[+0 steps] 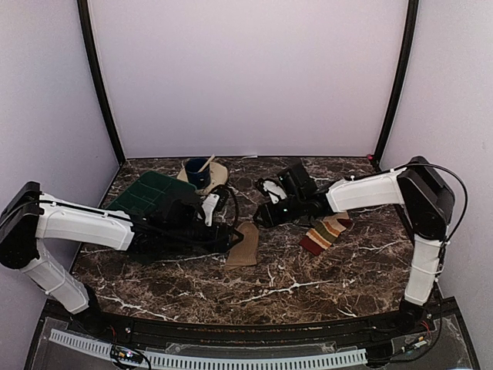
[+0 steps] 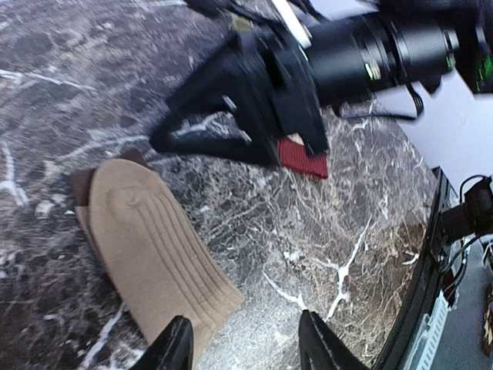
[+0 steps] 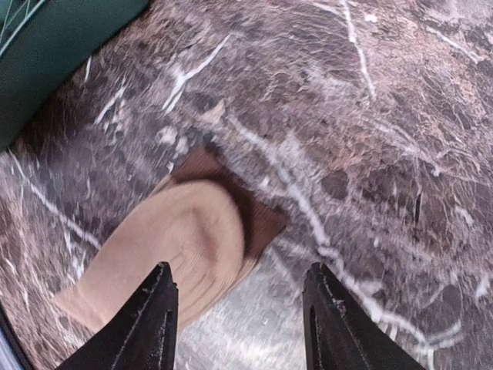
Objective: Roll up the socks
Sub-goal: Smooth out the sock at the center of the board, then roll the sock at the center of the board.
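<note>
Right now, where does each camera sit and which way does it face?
Top external: above and behind the bases, looking down over the marble table; both arms show whole, left tool and right tool close together mid-table.
Left wrist: low on the left arm, facing across the table at the right tool; own fingers at bottom.
Right wrist: facing steeply down beside the green tray; own fingers at bottom.
Shared: all three see the plain tan sock.

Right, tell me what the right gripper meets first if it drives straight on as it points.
Most likely the plain tan sock: its brown-edged end lies just ahead of the open right gripper, flat on the marble table. Depth is unclear; it might touch bare table instead.
</note>
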### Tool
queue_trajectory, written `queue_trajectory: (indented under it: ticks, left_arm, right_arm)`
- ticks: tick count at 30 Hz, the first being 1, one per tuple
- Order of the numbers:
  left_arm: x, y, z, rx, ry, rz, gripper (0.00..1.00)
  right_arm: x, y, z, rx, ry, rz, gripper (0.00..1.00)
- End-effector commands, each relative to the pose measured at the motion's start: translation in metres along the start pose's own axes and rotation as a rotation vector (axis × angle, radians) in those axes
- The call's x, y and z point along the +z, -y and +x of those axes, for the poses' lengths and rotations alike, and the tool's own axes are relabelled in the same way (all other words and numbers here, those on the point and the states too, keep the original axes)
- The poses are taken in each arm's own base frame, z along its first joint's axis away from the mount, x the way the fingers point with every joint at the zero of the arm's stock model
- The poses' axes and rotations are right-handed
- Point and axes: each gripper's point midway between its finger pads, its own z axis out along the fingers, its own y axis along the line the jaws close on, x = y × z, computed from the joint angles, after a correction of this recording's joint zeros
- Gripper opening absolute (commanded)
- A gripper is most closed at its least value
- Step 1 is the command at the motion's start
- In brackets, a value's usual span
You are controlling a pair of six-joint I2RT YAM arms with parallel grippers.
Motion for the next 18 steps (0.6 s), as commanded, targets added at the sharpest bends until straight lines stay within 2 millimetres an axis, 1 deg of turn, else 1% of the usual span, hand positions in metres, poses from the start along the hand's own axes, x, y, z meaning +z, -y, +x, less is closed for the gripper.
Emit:
queue_trajectory:
  ticks: [1, 2, 3, 4, 5, 9, 11, 13, 18]
  left_arm:
    - [-0.027, -0.026, -0.001, -0.045, 0.069, -0.125, 0.52]
    - [-0.031, -0.034, 0.001, -0.063, 0.076, -0.155, 0.53]
    - [-0.035, -0.042, 0.004, -0.085, 0.081, -0.180, 0.54]
    - [-0.038, -0.050, 0.010, -0.111, 0.078, -0.202, 0.54]
    - [-0.042, -0.057, 0.012, -0.135, 0.086, -0.221, 0.54]
    - [-0.052, -0.077, 0.016, -0.202, 0.096, -0.283, 0.54]
    - [-0.055, -0.083, 0.017, -0.220, 0.097, -0.294, 0.54]
    - [-0.057, -0.087, 0.018, -0.237, 0.097, -0.298, 0.54]
    - [-0.056, -0.091, 0.022, -0.269, 0.088, -0.288, 0.55]
  right_arm:
    - [-0.020, -0.010, 0.010, -0.191, 0.011, 0.149, 0.53]
    - [-0.024, -0.016, 0.010, -0.232, 0.017, 0.172, 0.53]
    - [-0.025, -0.019, 0.021, -0.273, -0.004, 0.192, 0.54]
    - [-0.028, -0.022, 0.027, -0.313, -0.010, 0.216, 0.54]
    - [-0.029, -0.033, 0.034, -0.364, -0.016, 0.224, 0.55]
    - [-0.038, -0.062, 0.048, -0.528, -0.010, 0.259, 0.57]
    - [-0.040, -0.077, 0.056, -0.618, -0.014, 0.272, 0.59]
    - [-0.038, -0.086, 0.066, -0.693, -0.040, 0.289, 0.60]
    - [-0.024, -0.098, 0.092, -0.842, -0.134, 0.320, 0.61]
